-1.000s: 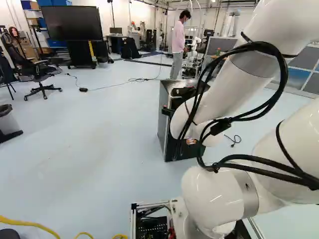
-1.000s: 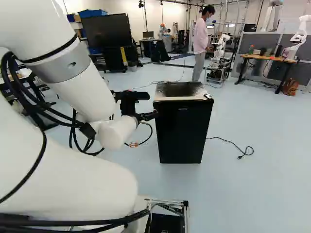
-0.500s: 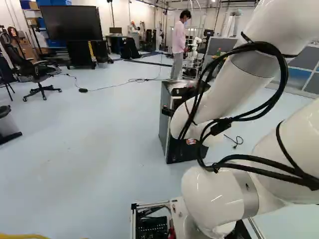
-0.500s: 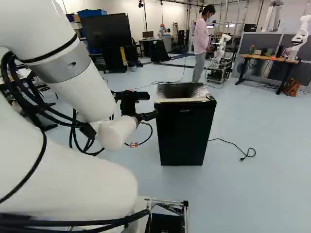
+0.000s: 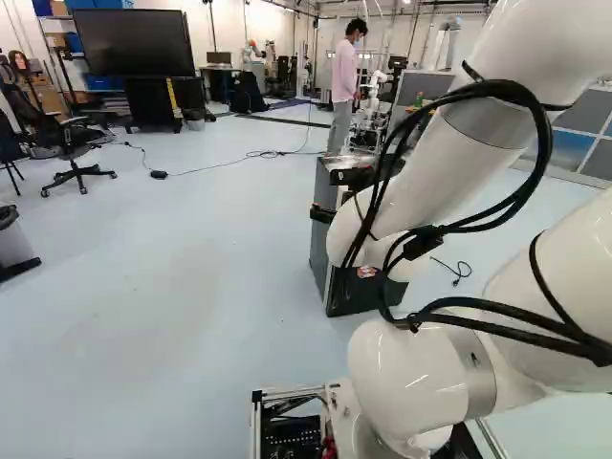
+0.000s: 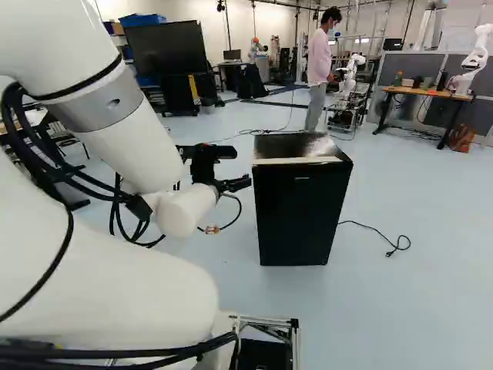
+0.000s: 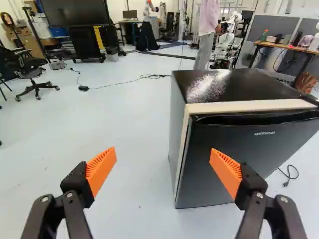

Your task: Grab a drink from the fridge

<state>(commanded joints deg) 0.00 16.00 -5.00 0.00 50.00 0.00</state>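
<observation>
The boxy black fridge (image 6: 296,212) stands upright, its flat door (image 7: 239,154) facing the metal-framed base (image 6: 266,321); the black, orange-padded end effector (image 6: 235,184) is spread wide.

Robotics lab: another robot (image 6: 479,52) near wooden-topped desk (image 6: 424,93), grey partitions (image 6: 407,68), wheeled chair (image 7: 31,72), large dark screen (image 7: 75,13).

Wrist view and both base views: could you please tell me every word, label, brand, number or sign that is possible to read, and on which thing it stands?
Small light print on the front of the fridge, below the handle edge: too small to quote with certainty.
White arm: no text that I can read.
</observation>
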